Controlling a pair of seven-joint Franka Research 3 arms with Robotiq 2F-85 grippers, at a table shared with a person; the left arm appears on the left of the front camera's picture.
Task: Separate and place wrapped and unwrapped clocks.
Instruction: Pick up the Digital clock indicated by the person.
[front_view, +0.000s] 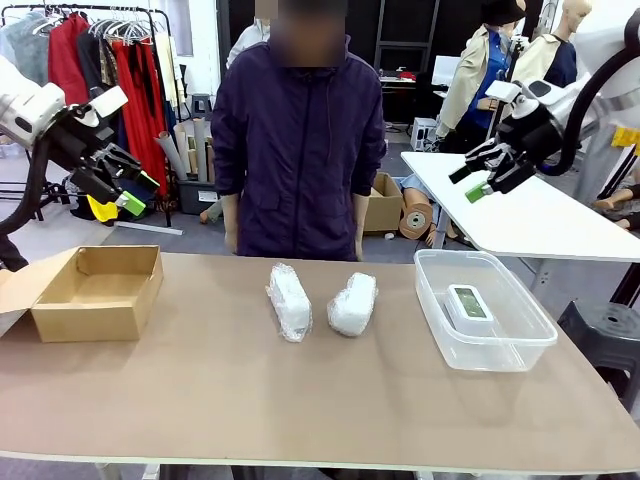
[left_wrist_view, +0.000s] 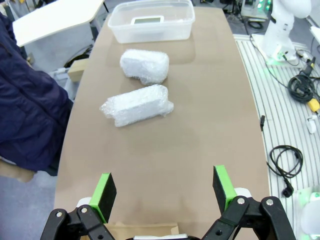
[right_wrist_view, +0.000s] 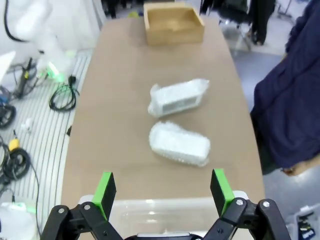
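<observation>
Two clocks wrapped in white bubble wrap lie side by side mid-table: one to the left (front_view: 289, 301) (left_wrist_view: 137, 104) (right_wrist_view: 178, 97) and one to the right (front_view: 352, 304) (left_wrist_view: 145, 65) (right_wrist_view: 180, 143). The bare white clock (front_view: 469, 305) (left_wrist_view: 147, 20) lies screen-up inside the clear plastic bin (front_view: 523, 347) (left_wrist_view: 186, 20) (right_wrist_view: 165, 207) on the right. My left gripper (front_view: 127, 192) (left_wrist_view: 164, 192) hangs open, high above the table's left end, holding nothing. Raised above the right end, my right gripper (front_view: 474, 178) (right_wrist_view: 162, 192) is open and holds nothing.
An open cardboard box (front_view: 88, 322) (right_wrist_view: 174, 23) sits at the table's left end. A person in a dark jacket (front_view: 298, 140) stands at the far edge behind the bundles. A white table (front_view: 530, 215) stands behind on the right. Cables (left_wrist_view: 286, 162) lie on the floor.
</observation>
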